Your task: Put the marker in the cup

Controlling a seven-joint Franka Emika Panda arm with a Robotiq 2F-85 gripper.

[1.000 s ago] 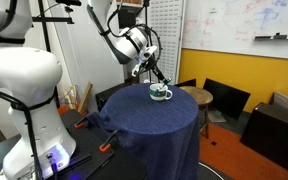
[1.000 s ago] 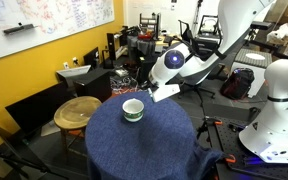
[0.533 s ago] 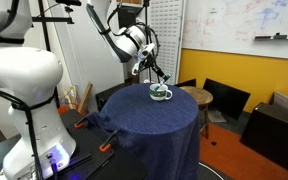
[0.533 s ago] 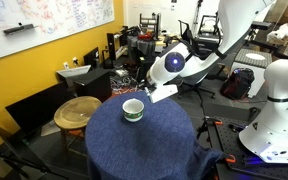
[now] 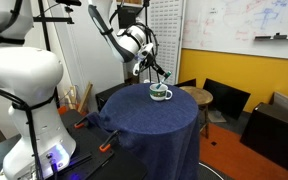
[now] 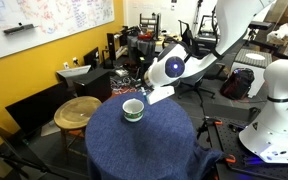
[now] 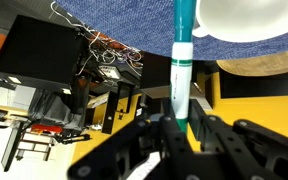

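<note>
Item: thin teal-green pen-like marker (image 7: pixel 181 55), pale band at mid-barrel, darker toward the free end.
Location of marker: in the air, pinched at one end, free end pointing away from the wrist down toward the cup mouth. Small in both exterior views, but visible apart from the fingers.
Gripper: black two-finger gripper (image 7: pixel 180 128), jaws drawn in to barrel width and clamped on the marker's end. Nothing else held.
Cup: squat white ceramic cup with a dark green band (image 5: pixel 160 93), upright on a round table draped in dark blue cloth (image 5: pixel 149 130), mouth facing up.
Marker vs gripper: barrel running straight out from between the fingertips, roughly crosswise to the fingers, most of its length beyond the grip.
Marker vs cup: in the wrist view, white rim of the cup just beside the free end, off to one side. Contact cannot be told. Not yet inside, by judgement.
Handling (judged): light, stiff, smooth plastic, so probably slippery. Apt to pivot in an end pinch if the tip snags. Not fragile.
Hold point (judged): end grip adequate for a drop, with the free end leading into the mouth.
Risk (judged): ceramic cup, hard and chippable, likely to slide on cloth if nudged by the fingers.
</note>
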